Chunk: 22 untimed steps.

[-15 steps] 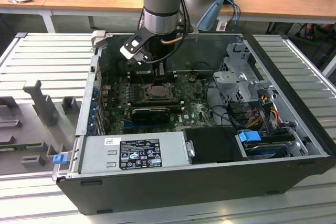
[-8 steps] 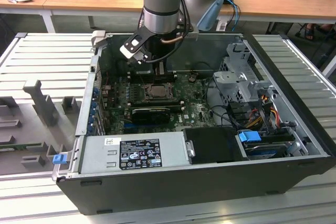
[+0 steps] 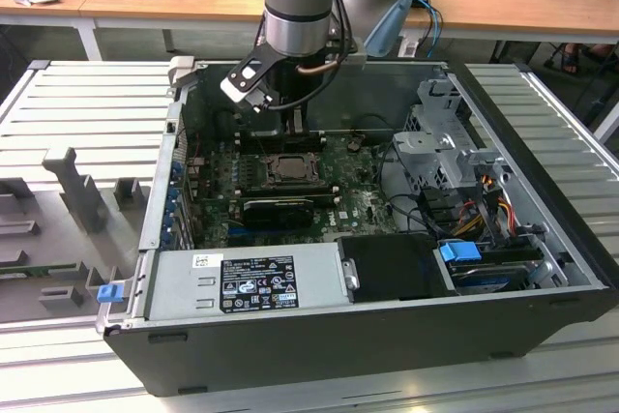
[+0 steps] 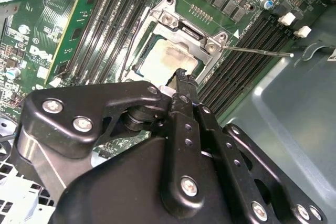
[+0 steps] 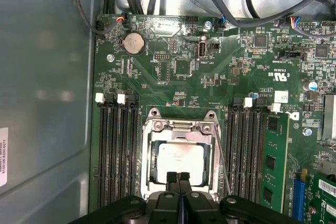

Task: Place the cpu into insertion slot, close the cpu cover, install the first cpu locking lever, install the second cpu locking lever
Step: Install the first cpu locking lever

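Cover (image 5: 178, 128) is judged down over cpu (image 5: 181, 157), which is seated in slot (image 5: 153, 161) mid-board inside the open case (image 3: 319, 365). Step is judged as closing the cover. Pressure is best kept straight down on the frame edge, off the chip face, and clear of the loose lever (image 4: 257, 51) sticking out beside the socket. Gripper (image 5: 177, 176) is fully closed with nothing held. Its tips are a little above the socket, clear of the cover.
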Tool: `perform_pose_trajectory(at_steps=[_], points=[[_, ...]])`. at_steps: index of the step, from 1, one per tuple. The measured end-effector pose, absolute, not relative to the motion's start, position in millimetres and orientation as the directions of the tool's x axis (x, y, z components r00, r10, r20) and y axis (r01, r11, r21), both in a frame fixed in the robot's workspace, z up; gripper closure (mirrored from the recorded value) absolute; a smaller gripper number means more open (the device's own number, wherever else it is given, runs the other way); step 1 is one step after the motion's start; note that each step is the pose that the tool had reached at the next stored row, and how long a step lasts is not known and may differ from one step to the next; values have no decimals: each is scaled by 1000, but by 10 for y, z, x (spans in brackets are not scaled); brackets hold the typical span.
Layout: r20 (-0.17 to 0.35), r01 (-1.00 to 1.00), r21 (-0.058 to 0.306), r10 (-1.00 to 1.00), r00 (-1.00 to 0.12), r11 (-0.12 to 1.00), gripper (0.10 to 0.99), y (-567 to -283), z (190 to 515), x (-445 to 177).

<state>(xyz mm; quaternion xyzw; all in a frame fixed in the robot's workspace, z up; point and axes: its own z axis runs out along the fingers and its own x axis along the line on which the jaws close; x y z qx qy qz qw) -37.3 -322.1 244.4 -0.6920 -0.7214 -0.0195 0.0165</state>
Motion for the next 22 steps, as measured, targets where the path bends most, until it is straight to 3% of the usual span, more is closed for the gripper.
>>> perform_pose_trajectory(at_steps=[22], points=[[51, 999, 5, 998, -42, 41, 980, -3221, 2590, -373]])
